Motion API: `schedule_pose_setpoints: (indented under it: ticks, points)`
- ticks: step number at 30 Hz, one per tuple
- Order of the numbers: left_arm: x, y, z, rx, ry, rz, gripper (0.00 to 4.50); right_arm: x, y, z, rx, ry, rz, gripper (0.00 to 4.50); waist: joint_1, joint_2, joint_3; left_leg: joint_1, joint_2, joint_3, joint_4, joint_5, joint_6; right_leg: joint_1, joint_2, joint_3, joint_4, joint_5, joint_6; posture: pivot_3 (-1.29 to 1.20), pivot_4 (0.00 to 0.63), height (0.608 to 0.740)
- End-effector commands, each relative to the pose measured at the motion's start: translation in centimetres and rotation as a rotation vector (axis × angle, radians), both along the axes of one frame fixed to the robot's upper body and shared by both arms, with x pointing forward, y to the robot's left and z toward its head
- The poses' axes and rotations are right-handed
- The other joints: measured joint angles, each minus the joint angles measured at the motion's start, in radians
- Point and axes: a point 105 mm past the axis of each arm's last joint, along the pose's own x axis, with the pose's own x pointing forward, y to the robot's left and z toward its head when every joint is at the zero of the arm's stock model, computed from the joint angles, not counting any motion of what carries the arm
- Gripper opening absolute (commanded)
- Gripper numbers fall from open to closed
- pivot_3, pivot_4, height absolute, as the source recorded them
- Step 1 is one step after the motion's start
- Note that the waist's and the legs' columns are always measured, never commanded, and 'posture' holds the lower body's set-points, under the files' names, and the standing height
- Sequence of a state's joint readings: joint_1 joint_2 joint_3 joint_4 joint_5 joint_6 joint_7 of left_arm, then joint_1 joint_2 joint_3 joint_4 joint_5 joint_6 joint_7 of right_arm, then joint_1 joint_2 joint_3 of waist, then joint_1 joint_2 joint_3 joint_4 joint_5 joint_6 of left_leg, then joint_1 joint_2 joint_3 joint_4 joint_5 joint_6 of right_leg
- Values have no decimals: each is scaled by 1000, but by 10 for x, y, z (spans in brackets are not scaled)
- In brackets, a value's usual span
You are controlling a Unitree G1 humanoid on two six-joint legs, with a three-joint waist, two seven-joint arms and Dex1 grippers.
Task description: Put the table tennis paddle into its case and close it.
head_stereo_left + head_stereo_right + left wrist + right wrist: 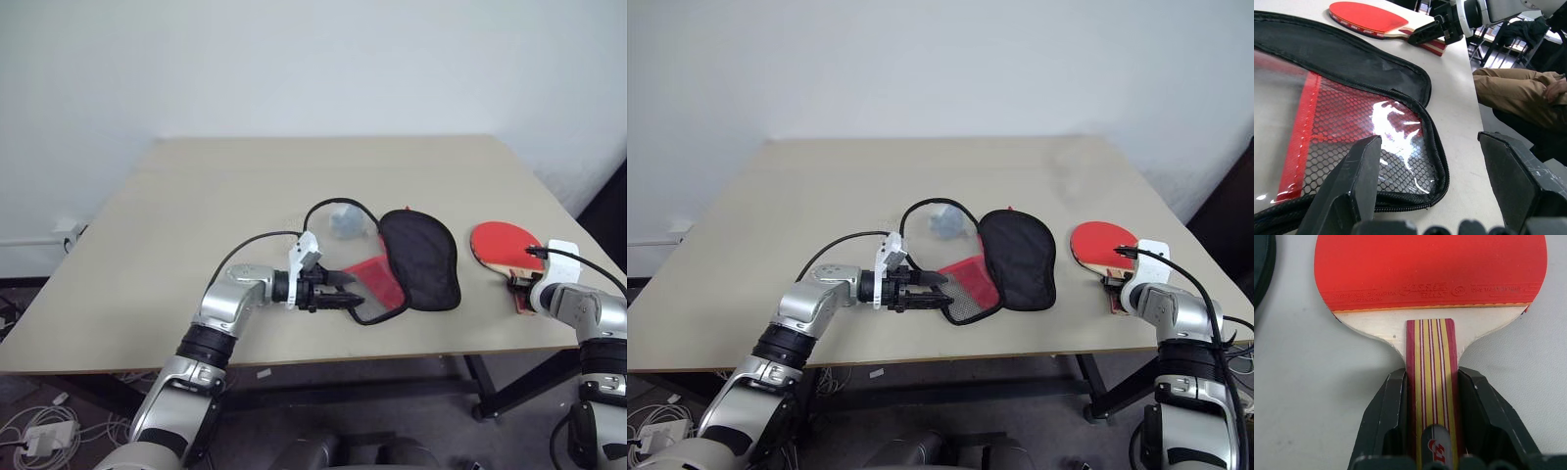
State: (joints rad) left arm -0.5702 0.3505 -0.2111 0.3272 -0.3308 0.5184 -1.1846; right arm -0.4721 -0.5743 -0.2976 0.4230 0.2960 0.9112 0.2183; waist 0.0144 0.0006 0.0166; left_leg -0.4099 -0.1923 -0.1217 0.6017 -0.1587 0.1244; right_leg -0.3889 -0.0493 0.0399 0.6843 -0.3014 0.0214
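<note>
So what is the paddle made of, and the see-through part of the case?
The table tennis paddle looks like pale wood with a matte red rubber sheet on its face; bare wood shows below the rubber, and the handle has red and yellow stripes. The case looks like black fabric edged by a zip, and its window seems to be black mesh under glossy clear plastic, which catches a bright glare.

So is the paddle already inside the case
No, the table tennis paddle lies flat on the table beside the opened case, with the right gripper closed on its handle.
</note>
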Motion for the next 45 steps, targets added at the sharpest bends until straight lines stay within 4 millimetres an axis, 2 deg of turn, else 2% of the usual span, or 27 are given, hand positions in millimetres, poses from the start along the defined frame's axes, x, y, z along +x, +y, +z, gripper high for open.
schedule_pose_setpoints:
  ticks: [1, 5, 7, 9, 12, 15, 18, 21, 30, 36, 45]
  points:
    - [4, 0, 18, -22, -56, 1, 3354, 17, -1, 44, -31, -155, -30, 1109, 0, 1, 0, 0, 0, 0, 0, 0, 0, 0, 0, 0, 0, 0, 0, 0, 0, 740]
    - [2, -1, 17, -16, -46, -13, 3354, 42, 64, 89, -12, -283, 118, 1109, -16, 4, 0, 0, 0, 1, -1, 0, 0, -2, 0, 2, 1, 0, 0, 0, 0, 740]
    - [2, -3, 19, -22, -42, -18, 3354, 49, 94, 97, 11, -305, 168, 1109, -27, 4, 0, 0, 0, 1, -3, 0, -1, -3, 0, 3, 2, 0, 0, 0, 0, 740]
    - [6, -5, 23, -38, -38, -11, 3354, 53, 124, 98, 45, -305, 222, 1109, -33, 4, 0, 0, 1, 0, -4, 1, -1, -4, 1, 2, 2, 0, 0, 0, 0, 740]
    - [8, -7, 24, -35, -46, -13, 3354, 54, 165, 85, 89, -274, 293, 1109, -30, 4, 0, 0, 0, -1, -3, 1, -2, -3, 1, 0, 2, 0, 0, 0, 0, 740]
    - [8, -9, 26, -37, -48, -17, 3354, 49, 185, 65, 110, -226, 309, 1109, -20, 4, 0, 0, -2, -1, -3, 2, -3, -2, 0, 0, 2, 0, 0, 0, 0, 740]
    - [8, -7, 25, -32, -50, -13, 3354, 42, 190, 49, 127, -186, 296, 1109, -10, 5, 0, 0, -5, -1, -3, 3, -5, -2, 0, 0, 2, 0, 0, 0, 0, 740]
    - [8, -5, 23, -24, -49, -12, 3354, 35, 187, 39, 128, -164, 284, 1109, -10, 5, 0, 1, -6, -1, -4, 4, -6, -2, 1, 0, 2, 0, 0, 0, 0, 740]
    - [7, -7, 22, -17, -44, -23, 3354, 29, 169, 37, 101, -169, 247, 1109, -15, 5, 0, 3, -4, -1, -8, 5, -8, -3, 0, 1, 2, 0, 0, 0, 0, 740]
    - [9, -8, 21, -15, -44, -29, 3354, 19, 159, 26, 58, -139, 223, 1109, -14, 5, 0, 3, -4, -1, -8, 5, -8, -3, 0, 1, 2, 0, 0, 0, 0, 740]
    - [9, -9, 21, -16, -42, -40, 3354, 8, 166, 11, 72, -107, 222, 1109, -15, 5, 0, 3, -4, -1, -8, 5, -8, -2, -1, 1, 2, 0, 0, 0, 0, 740]
